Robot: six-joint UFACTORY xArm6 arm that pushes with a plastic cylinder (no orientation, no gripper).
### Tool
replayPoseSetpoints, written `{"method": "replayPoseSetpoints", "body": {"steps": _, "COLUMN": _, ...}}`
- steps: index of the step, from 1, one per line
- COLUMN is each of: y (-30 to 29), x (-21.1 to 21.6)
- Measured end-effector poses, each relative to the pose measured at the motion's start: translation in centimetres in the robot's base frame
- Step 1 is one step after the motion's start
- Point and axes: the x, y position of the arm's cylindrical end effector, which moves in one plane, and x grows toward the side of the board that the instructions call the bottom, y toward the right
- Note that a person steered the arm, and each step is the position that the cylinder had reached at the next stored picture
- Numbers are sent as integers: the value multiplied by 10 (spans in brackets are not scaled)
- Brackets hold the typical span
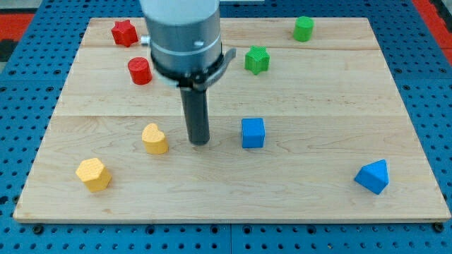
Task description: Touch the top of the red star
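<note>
Eight blocks on the wooden bench (339,99), loosely scattered, none touching another, so each can be reached alone. My tip (200,142) sits mid-board, between the yellow heart (155,138) on the view's left and the blue cube (253,132) on the view's right, near both but touching neither. Target red star (123,32) is at the view's top-left corner area, well apart from my tip, untouched. Judgement: tip has to travel up and left, and the red cylinder (140,70) lies roughly along that line, so a bump is possible. To reach the star's top side I'd likely swing round above it.

Counts: two red (star, cylinder); two green, a green star (257,59) and green cylinder (304,28); two yellow, heart plus yellow hexagon-ish block (94,174); two blue, cube plus blue triangle (372,176).

No pincer on this rig, just a rod, so apart or together cannot be told.
</note>
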Motion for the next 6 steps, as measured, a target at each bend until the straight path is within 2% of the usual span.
{"method": "replayPoseSetpoints", "body": {"steps": 2, "y": 1, "x": -137}}
{"method": "replayPoseSetpoints", "body": {"steps": 4, "y": -59, "x": -241}}
{"method": "replayPoseSetpoints", "body": {"steps": 5, "y": -106, "x": -283}}
{"method": "replayPoseSetpoints", "body": {"steps": 6, "y": -139, "x": -284}}
